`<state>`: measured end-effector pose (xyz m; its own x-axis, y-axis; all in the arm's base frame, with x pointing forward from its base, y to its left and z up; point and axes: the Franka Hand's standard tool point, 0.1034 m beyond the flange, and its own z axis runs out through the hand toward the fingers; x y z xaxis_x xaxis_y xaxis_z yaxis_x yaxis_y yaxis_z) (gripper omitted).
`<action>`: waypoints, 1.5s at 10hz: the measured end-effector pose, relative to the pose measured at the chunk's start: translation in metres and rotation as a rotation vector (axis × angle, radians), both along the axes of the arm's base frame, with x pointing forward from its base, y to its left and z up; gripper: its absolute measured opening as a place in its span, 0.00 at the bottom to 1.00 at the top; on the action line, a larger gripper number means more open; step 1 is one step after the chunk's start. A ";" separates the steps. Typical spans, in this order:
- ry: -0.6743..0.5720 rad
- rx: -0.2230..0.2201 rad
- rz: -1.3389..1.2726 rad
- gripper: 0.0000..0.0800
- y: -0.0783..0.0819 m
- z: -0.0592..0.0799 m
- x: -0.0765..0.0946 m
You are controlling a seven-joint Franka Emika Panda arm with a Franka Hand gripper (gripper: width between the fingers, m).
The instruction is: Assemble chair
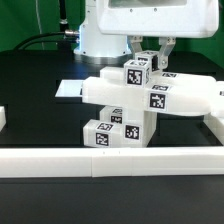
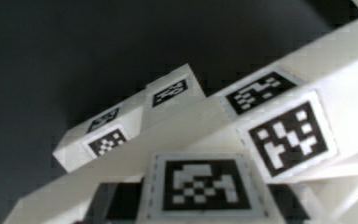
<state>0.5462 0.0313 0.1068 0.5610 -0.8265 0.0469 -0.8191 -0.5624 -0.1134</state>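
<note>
The chair parts [image 1: 150,96] stand joined in a blocky cluster in the middle of the black table. A long white panel lies across it, with tagged blocks [image 1: 110,131] below resting on the table. My gripper [image 1: 148,60] comes down from above and is shut on a small tagged white block [image 1: 137,73] at the top of the cluster. In the wrist view that block's tag [image 2: 197,185] sits between my dark fingers [image 2: 126,200], with more tagged white faces [image 2: 286,130] of the chair beyond it.
Plain white border rails run along the front [image 1: 110,162], the exterior view's right [image 1: 214,124] and left [image 1: 3,118]. A thin flat white board [image 1: 68,90] lies behind the cluster on the left. The white robot base [image 1: 100,35] stands at the back.
</note>
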 end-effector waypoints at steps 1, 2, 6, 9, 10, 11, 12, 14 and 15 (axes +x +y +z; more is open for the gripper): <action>0.000 0.009 -0.043 0.33 0.000 0.000 0.000; 0.001 0.022 -0.126 0.33 0.000 0.000 0.000; 0.004 0.041 -0.220 0.43 0.001 0.000 0.000; 0.012 0.035 -0.117 0.74 0.003 0.003 0.003; 0.006 0.028 -0.051 0.80 0.003 0.004 0.004; 0.001 0.025 -0.027 0.81 0.005 0.004 0.004; 0.000 0.012 0.058 0.81 0.004 0.004 0.004; -0.005 -0.006 0.204 0.81 0.003 0.004 0.004; -0.007 -0.016 0.293 0.81 0.001 0.004 0.005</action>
